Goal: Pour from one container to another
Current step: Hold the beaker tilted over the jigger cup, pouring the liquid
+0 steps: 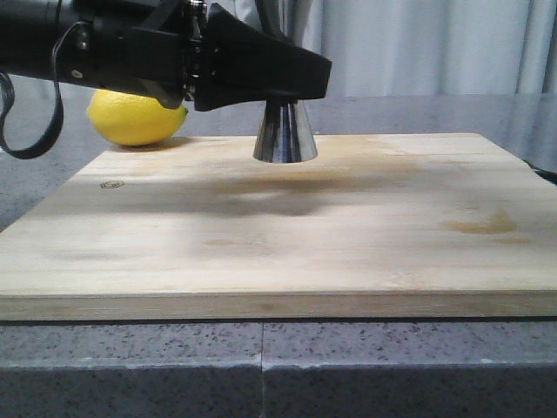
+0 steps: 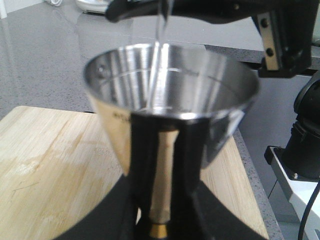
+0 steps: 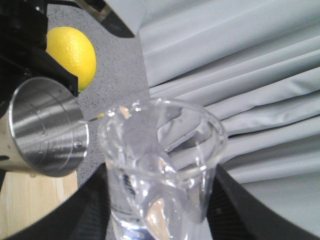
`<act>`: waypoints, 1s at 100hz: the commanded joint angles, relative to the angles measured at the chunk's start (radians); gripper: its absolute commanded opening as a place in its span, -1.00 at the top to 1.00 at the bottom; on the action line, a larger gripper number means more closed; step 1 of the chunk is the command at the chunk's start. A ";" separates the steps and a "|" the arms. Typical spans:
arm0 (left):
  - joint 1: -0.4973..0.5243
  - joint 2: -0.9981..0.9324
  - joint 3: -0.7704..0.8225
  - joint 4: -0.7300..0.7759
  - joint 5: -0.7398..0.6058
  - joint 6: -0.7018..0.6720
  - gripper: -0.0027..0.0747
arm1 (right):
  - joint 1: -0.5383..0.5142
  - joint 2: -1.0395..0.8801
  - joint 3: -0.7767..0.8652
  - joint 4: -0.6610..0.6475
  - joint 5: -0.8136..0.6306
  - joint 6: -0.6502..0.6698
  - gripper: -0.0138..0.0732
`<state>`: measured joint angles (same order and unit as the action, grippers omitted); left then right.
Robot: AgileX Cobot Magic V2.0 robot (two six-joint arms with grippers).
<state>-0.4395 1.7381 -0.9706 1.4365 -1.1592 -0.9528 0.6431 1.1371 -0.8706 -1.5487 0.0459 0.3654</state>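
The steel jigger (image 1: 284, 136) is held above the wooden board (image 1: 278, 244), and its lower cone and part of its upper cone show in the front view. My left gripper (image 1: 291, 83) is shut round its waist from the left. In the left wrist view the jigger's open cup (image 2: 170, 85) faces up, its gold band (image 2: 160, 230) sits between my fingers, and a thin clear stream (image 2: 158, 60) falls into the cup. My right gripper (image 3: 160, 212) is shut on the clear glass beaker (image 3: 160, 150), which is tilted with its lip over the jigger (image 3: 45, 132).
A yellow lemon (image 1: 135, 117) lies on the grey counter just behind the board's far left corner, also seen as the lemon (image 3: 75, 52). Grey curtains (image 1: 418, 43) hang behind the table. The board's right edge (image 2: 240, 170) borders speckled counter.
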 commanded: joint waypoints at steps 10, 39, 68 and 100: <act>-0.010 -0.049 -0.023 -0.040 -0.205 -0.009 0.98 | 0.002 -0.017 -0.040 -0.024 0.003 -0.002 0.35; -0.010 -0.049 -0.023 -0.040 -0.205 -0.009 0.98 | 0.002 -0.017 -0.040 -0.049 0.004 -0.002 0.35; -0.010 -0.049 -0.023 -0.040 -0.205 -0.009 0.98 | 0.002 -0.017 -0.040 -0.074 0.009 -0.002 0.35; -0.010 -0.049 -0.023 -0.040 -0.205 -0.009 0.98 | 0.002 -0.017 -0.040 -0.099 0.012 -0.002 0.35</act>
<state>-0.4395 1.7381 -0.9706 1.4365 -1.1592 -0.9528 0.6431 1.1371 -0.8706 -1.6291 0.0459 0.3654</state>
